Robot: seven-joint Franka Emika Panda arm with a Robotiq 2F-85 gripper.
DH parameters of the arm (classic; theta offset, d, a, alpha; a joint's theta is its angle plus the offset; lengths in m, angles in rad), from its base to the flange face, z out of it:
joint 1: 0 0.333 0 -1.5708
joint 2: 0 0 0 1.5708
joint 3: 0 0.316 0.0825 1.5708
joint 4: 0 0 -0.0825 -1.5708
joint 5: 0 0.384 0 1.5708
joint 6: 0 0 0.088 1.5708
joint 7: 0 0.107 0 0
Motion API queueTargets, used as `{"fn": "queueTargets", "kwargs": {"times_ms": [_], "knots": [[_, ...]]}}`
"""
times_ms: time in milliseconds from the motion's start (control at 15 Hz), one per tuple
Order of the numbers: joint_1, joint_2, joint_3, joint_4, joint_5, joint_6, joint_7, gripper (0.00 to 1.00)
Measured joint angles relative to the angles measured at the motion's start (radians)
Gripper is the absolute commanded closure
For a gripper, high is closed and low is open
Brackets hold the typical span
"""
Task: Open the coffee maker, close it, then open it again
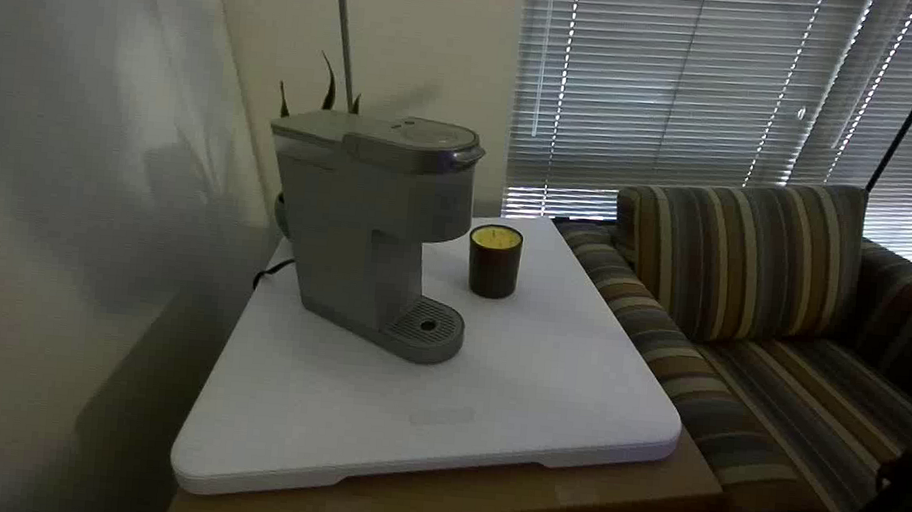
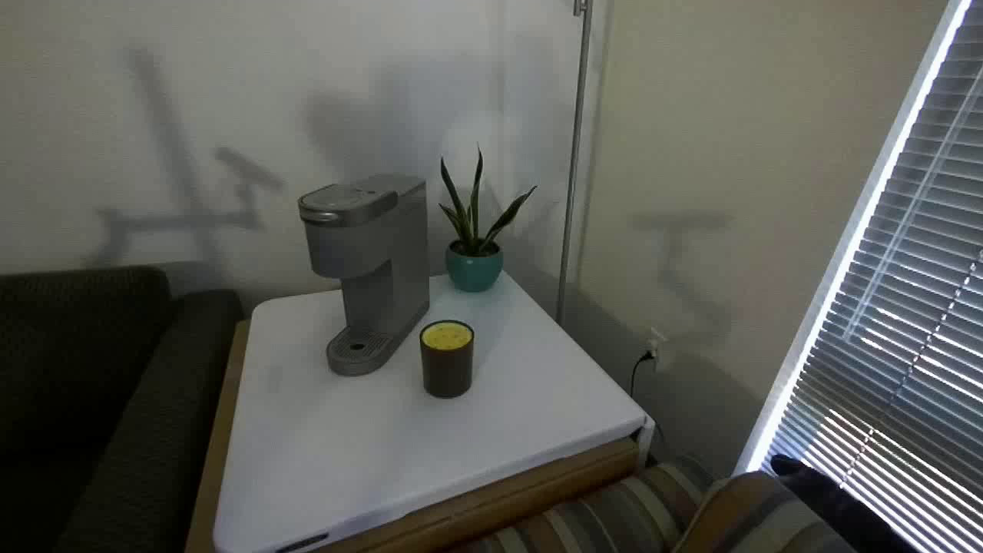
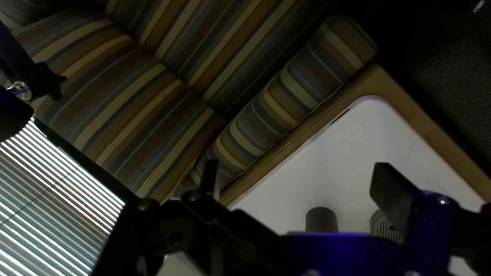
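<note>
Over there on the white round-cornered worktop (image 1: 568, 387), the boxy grey plastic coffee maker (image 1: 344, 227) stands upright, lid (image 1: 420, 141) down, near a dark cylindrical cup (image 1: 494, 271), yellow inside; the black two-fingered pincer (image 3: 296, 172) is spread wide.

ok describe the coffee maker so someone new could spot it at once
Find the white tabletop beside the striped armchair. On it stands the coffee maker, a boxy upright machine with a rounded drip base. It is far taller than the dark cup, and grey where the plant pot is teal.
</note>
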Motion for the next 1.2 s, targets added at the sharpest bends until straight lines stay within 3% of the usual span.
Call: {"fn": "queueTargets", "kwargs": {"times_ms": [533, 1200], "knots": [[0.019, 0.002, 0.0, -0.001, 0.001, 0.035, 0.006, 0.0], [0.108, 0.21, -0.001, -0.015, 0.081, 0.395, 0.053, 0.0]]}}
